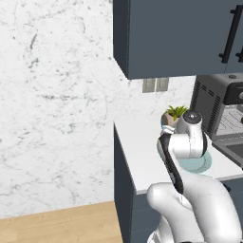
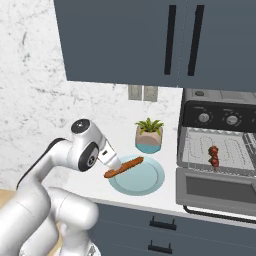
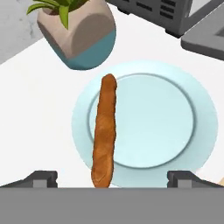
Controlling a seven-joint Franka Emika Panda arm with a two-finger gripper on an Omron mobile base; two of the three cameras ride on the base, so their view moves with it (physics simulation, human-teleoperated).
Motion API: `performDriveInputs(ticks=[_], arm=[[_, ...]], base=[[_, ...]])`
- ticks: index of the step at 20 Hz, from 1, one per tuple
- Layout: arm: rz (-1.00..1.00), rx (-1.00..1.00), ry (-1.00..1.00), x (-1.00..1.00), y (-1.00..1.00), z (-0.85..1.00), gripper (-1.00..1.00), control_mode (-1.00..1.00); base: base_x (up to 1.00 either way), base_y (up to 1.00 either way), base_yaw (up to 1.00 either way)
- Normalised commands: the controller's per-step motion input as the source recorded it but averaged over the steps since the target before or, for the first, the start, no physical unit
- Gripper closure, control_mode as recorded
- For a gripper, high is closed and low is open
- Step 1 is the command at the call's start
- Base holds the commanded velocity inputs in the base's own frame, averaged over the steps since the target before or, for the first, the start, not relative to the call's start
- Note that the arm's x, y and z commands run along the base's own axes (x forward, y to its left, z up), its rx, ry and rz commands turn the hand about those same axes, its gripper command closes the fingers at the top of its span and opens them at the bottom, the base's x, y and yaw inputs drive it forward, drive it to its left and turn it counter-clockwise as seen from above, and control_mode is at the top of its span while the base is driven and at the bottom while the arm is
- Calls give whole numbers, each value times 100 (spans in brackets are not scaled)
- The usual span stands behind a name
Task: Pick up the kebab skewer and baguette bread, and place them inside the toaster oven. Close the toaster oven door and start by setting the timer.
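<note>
The orange-brown baguette bread lies along the left side of a light-blue plate on the white counter. My gripper hovers over its near end, open, the two dark fingertips far apart with nothing between them. From the right base view the baguette bread shows just past my hand on the plate. The toaster oven stands to the right with the toaster oven door folded down. The kebab skewer rests on the wire rack inside.
A potted plant stands just behind the plate, close to the baguette's far end. Two knobs sit on the oven's top panel. Dark blue cabinets hang overhead. The counter ends at its left edge.
</note>
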Motion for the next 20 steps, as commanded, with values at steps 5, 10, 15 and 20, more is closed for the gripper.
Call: performDriveInputs(ticks=[5, 10, 15, 20], arm=[[5, 8, 1, 34, -9, -30, -100, -100], [4, 2, 1, 27, -7, -50, -100, -100], [0, 0, 6, 12, 0, -54, -100, -100], [0, 0, 8, 18, 0, -57, -100, -100]], base=[[0, 0, 0], [0, 0, 0], [0, 0, 0], [0, 0, 0]])
